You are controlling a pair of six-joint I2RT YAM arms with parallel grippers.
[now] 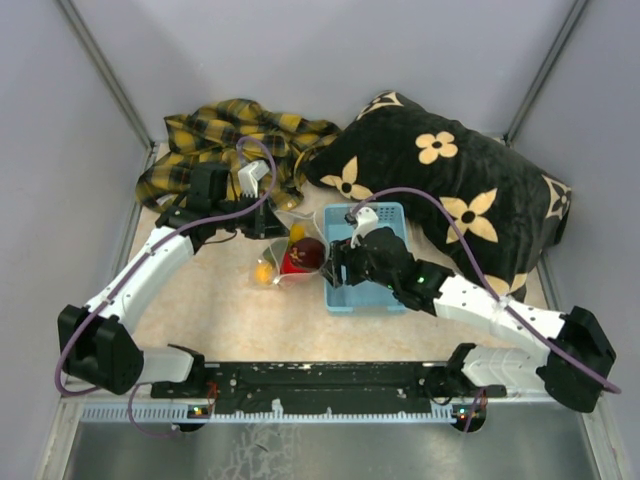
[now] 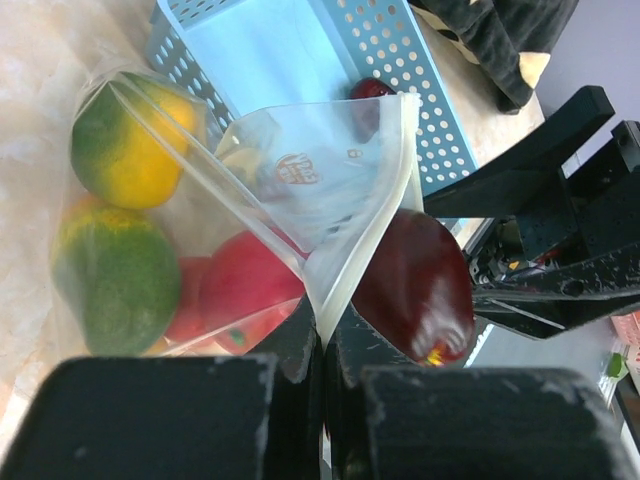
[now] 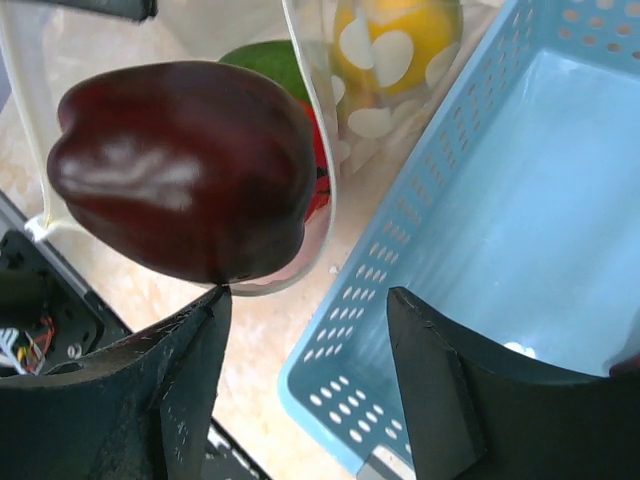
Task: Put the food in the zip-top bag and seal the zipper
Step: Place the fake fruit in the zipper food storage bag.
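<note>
One glossy maroon fruit [image 3: 180,170] at mouth of clear white-dotted bag [image 3: 385,60]

From the top the zip-top bag [image 1: 285,268] looks tiny, and its zipper [image 2: 378,190] is too small to make out there. In the left wrist view a red fruit [image 2: 368,90] in the blue basket [image 2: 440,120] is half hidden behind the bag. In the right wrist view a green fruit [image 3: 268,58] sits mostly behind the dark maroon fruit [image 3: 180,170].
</note>
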